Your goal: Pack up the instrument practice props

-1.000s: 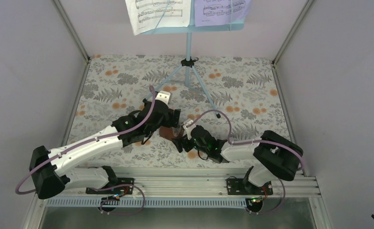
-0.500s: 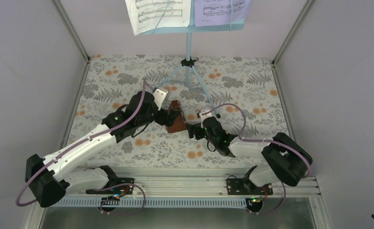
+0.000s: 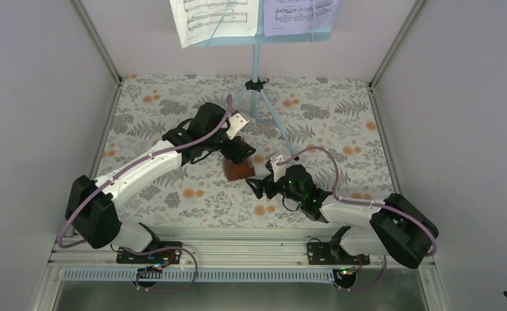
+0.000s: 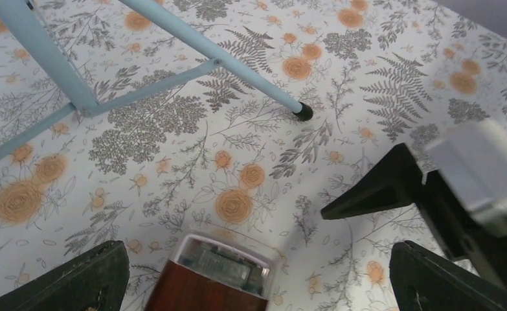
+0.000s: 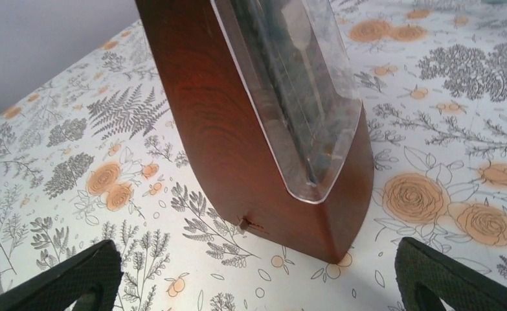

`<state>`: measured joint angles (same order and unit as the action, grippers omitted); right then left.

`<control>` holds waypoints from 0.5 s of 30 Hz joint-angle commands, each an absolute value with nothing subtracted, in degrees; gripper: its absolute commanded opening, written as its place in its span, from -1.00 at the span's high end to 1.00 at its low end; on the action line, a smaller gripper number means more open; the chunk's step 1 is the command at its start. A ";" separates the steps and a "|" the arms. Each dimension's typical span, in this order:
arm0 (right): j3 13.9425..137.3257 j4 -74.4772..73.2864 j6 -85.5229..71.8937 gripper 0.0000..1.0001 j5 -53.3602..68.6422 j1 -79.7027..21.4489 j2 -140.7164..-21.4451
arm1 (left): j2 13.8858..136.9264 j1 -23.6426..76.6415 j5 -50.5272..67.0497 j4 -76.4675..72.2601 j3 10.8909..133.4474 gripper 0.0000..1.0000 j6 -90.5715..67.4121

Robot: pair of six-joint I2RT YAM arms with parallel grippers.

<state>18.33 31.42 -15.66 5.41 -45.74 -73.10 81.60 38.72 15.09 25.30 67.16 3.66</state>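
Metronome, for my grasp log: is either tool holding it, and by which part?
Nothing: the metronome stands free; left tool and right tool are open.

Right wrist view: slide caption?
Open right gripper faces the reddish-brown metronome standing on the floral tablecloth.

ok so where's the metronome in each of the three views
top external: metronome stands near mid-table, on the near side of the music stand.
left wrist: metronome at the bottom edge, left of centre, seen from above.
right wrist: metronome fills the upper middle, close up.
shared landmark: floral tablecloth in all three; the black-tipped stand leg shows in top external and left wrist only.
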 commanded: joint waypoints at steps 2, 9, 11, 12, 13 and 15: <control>17.19 33.39 -12.73 -0.99 6.25 -46.10 -71.19 | 85.06 37.62 18.19 22.20 68.51 -1.00 7.41; 19.22 33.09 -12.02 -0.99 2.86 -46.51 -78.38 | 87.76 37.36 21.02 23.63 68.08 -0.62 9.87; 19.79 34.37 -9.68 -0.99 -0.80 -48.10 -81.11 | 87.63 37.04 21.06 23.49 67.40 -0.50 10.38; 20.05 35.34 -8.49 -0.99 -2.08 -48.89 -82.45 | 87.70 36.89 21.20 23.47 67.20 -0.46 10.64; 20.24 36.33 -7.58 -0.99 -2.30 -49.42 -83.89 | 87.91 36.76 21.57 23.63 67.12 -0.41 11.01; 20.34 38.47 -6.82 -0.99 -2.06 -50.12 -86.27 | 88.18 36.65 22.56 23.82 66.92 -0.35 11.81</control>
<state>18.83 33.21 -10.76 1.43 -48.34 -82.63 88.12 37.06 19.51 24.05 67.26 9.41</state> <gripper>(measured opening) 0.996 0.697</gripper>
